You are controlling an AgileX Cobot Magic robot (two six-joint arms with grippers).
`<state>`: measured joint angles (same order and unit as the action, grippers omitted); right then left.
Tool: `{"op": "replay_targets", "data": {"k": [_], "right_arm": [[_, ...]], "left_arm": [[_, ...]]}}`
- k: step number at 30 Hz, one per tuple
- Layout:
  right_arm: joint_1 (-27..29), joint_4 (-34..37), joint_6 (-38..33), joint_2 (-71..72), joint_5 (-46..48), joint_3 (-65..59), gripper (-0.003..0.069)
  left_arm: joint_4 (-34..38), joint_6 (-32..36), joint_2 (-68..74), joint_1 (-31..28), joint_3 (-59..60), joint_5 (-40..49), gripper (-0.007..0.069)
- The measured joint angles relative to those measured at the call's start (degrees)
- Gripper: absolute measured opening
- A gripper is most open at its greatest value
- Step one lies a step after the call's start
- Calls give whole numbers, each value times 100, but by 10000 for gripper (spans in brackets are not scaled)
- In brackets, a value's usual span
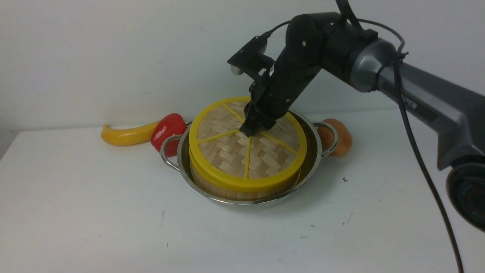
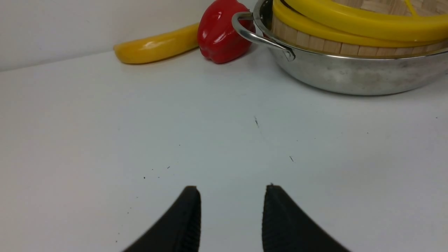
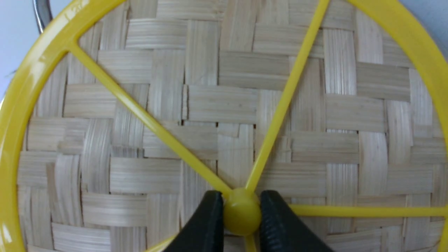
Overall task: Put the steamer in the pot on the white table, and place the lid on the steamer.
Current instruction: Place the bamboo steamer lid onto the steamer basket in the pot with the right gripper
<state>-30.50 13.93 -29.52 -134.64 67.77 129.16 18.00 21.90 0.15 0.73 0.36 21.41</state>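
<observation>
The left fingers (image 2: 182, 224) stand apart above the white counter (image 2: 105, 122), only counter showing between them. At one o'clock from them sits the pot (image 2: 350, 77), holding the steamer (image 2: 315, 43) with the lid (image 2: 367, 21) on top. A red pepper (image 2: 218, 33) sits just beside the pot's handle at twelve o'clock, and a banana (image 2: 154, 47) at eleven.

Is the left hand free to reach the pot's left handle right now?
Likely yes: the left hand, open, faces the handle of the pot across the white table, with nothing between. The red pepper sits close behind the handle.
</observation>
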Motion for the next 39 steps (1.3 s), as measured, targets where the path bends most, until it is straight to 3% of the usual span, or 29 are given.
{"op": "replay_targets", "data": {"k": [26, 30, 34, 39], "right_arm": [[0, 118, -640, -38, -55, 0, 148], [0, 137, -663, -38, -238, 0, 221], [0, 157, -663, -38, -502, 0, 345], [0, 222, -599, -38, -505, 0, 381]], "left_arm": [[0, 0, 0, 0, 0, 0, 241], [0, 0, 0, 0, 0, 0, 241], [0, 0, 0, 0, 0, 0, 241], [0, 0, 0, 0, 0, 0, 241]]}}
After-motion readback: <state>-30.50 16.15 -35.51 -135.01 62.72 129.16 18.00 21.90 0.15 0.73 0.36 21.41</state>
